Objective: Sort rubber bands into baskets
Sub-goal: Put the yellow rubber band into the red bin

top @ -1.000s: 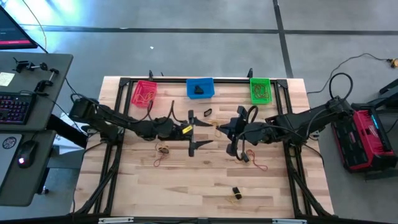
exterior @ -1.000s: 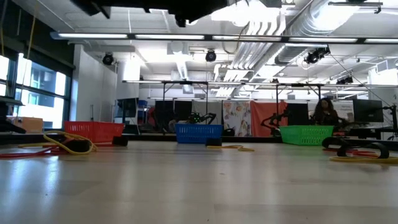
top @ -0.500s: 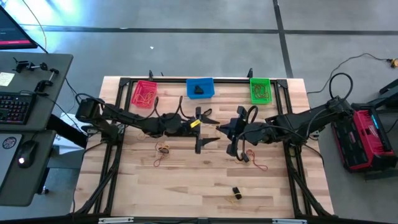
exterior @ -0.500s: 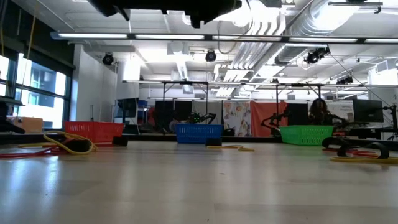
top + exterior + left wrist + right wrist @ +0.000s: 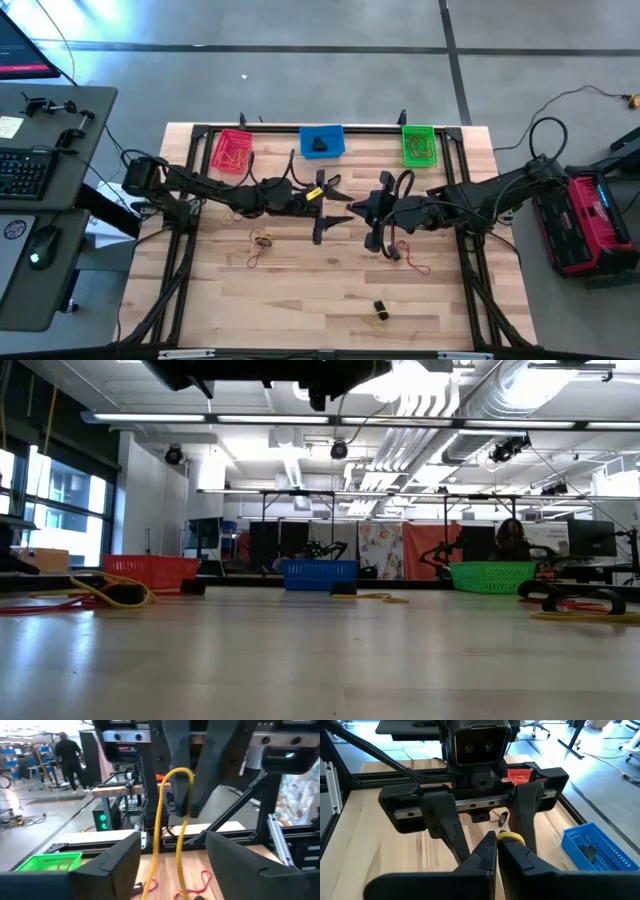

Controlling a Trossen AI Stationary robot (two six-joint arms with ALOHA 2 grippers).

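Note:
My right gripper (image 5: 354, 205) hovers over the table's middle, shut on a thin yellow rubber band (image 5: 172, 820) that hangs as a long loop. My left gripper (image 5: 172, 851) faces it from the table's left, level and open. Its two fingers stand on either side of the hanging loop without touching it. The red basket (image 5: 232, 150), blue basket (image 5: 321, 141) and green basket (image 5: 419, 144) stand in a row along the far edge, the red and green ones with bands inside, the blue one with a black object. Loose rubber bands lie on the wood: a tan one (image 5: 262, 240), a red one (image 5: 412, 262) and a black one (image 5: 333, 180). My right gripper pinches the yellow band's upper end (image 5: 511, 838) between its two fingertips. The fingers come from the table's right, slanting a little downward. The loop (image 5: 161, 835) hangs slack below them; its lower end runs out of the left wrist view.
A black frame (image 5: 200, 131) runs around the tabletop. Another black and yellow band (image 5: 380, 310) lies near the front edge. Bare wood lies at the near left. A desk with a keyboard (image 5: 25, 172) stands left of the table.
My left gripper has moved toward the table's right edge, closing on my right gripper, and its open fingers now flank the hanging yellow band. My right gripper has kept still with the band.

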